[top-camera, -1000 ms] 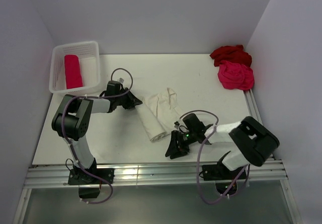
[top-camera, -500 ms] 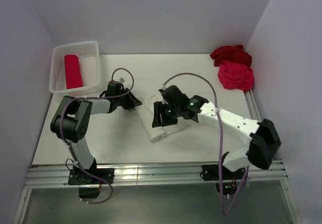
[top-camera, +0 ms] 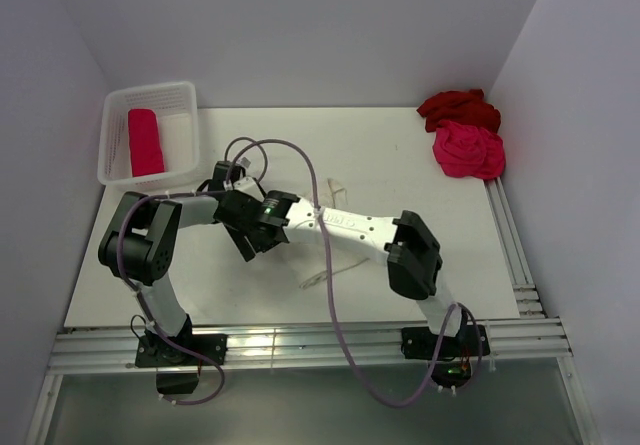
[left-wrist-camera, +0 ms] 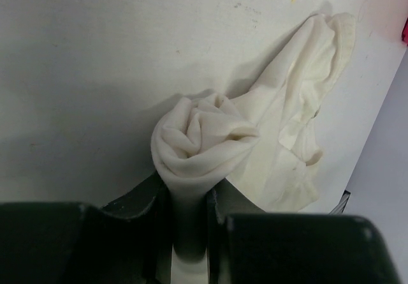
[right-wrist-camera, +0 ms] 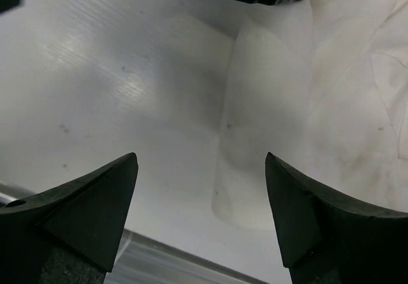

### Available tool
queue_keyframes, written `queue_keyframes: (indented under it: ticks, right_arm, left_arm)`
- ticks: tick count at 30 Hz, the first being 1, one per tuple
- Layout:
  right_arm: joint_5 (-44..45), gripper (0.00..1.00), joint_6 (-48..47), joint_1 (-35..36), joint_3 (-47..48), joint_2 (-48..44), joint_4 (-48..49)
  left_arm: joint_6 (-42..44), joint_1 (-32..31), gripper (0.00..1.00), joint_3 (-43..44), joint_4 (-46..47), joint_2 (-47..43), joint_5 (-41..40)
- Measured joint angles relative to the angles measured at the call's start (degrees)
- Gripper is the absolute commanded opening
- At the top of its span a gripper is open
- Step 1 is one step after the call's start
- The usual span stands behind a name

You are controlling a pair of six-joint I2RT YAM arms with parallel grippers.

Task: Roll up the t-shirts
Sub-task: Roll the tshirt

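Left of the counter's (top-camera: 400, 165) middle, the right tool (right-wrist-camera: 201, 161) hangs wide open over the cream-white t-shirt (left-wrist-camera: 210, 137). Just beyond, the left tool (left-wrist-camera: 188, 198) pinches its rolled end. Far right lie the hot pink t-shirt (top-camera: 467, 150) and the dark red t-shirt (top-camera: 458, 108). Far left, the pink-red roll (top-camera: 145, 141) sits in the basket (top-camera: 150, 95).

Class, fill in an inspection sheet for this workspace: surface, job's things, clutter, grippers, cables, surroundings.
surface: white table, faintly marked.
job's things: cream t-shirt partly rolled, mid-table; dark red t-shirt and hot pink t-shirt heaped at back right; rolled pink-red t-shirt in the basket.
clutter: nothing seen.
grippers: left gripper shut on the cream t-shirt's rolled end; right gripper open, empty, over the table.
cables: purple cable loops above mid-table.
surroundings: plain walls; metal rail at the near edge.
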Motion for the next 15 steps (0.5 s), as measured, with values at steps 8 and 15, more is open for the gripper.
queue_keyframes:
  ticks: [8, 15]
  right_arm:
    - [8.7, 0.86, 0.7, 1.0, 0.8, 6.7, -4.9]
    - [11.8, 0.85, 1.5, 1.4, -0.7, 7.7, -5.1]
  left_arm:
    - [1.1, 0.0, 0.01, 0.7, -2.3, 0.0, 1.4]
    - [1.2, 0.0, 0.00, 0.9, -3.6, 0.0, 2.3]
